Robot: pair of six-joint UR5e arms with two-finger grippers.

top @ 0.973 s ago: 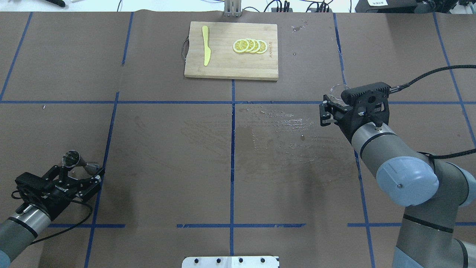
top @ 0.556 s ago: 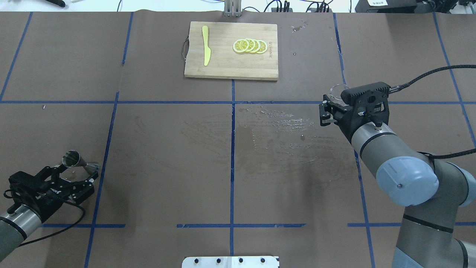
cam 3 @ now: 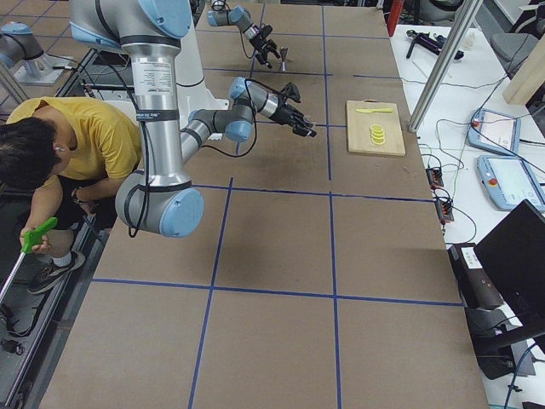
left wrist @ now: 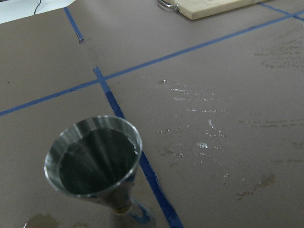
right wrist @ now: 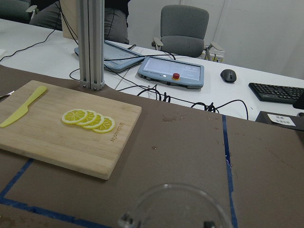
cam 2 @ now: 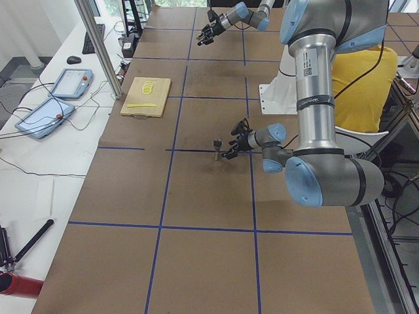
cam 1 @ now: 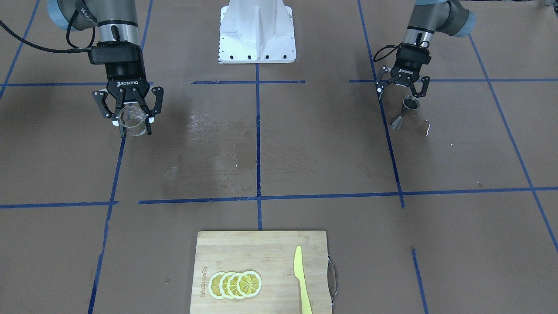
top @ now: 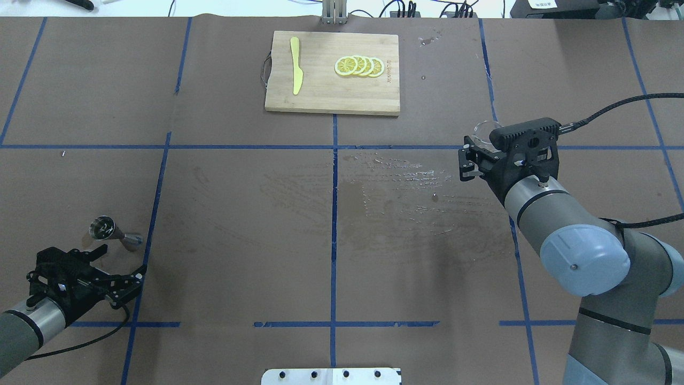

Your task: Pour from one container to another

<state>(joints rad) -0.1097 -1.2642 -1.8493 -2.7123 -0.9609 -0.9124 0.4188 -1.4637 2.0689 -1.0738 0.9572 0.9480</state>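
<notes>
Steel jigger (cam 1: 404, 111) is standing free by the gaping left gripper (cam 1: 401, 93). Right gripper (cam 1: 135, 130) is clasping the cup (cam 1: 130, 117), probably about to set it down.

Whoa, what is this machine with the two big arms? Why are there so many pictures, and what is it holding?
It is a robot with two arms, each ending in a two-finger gripper. Cameras look from above, from across the table, from both ends, and from each wrist. The right gripper holds a clear glass cup. The left gripper is open, near a shiny metal jigger standing on the brown table. Farther off lies a cutting board with lemon slices and a yellow knife.
</notes>
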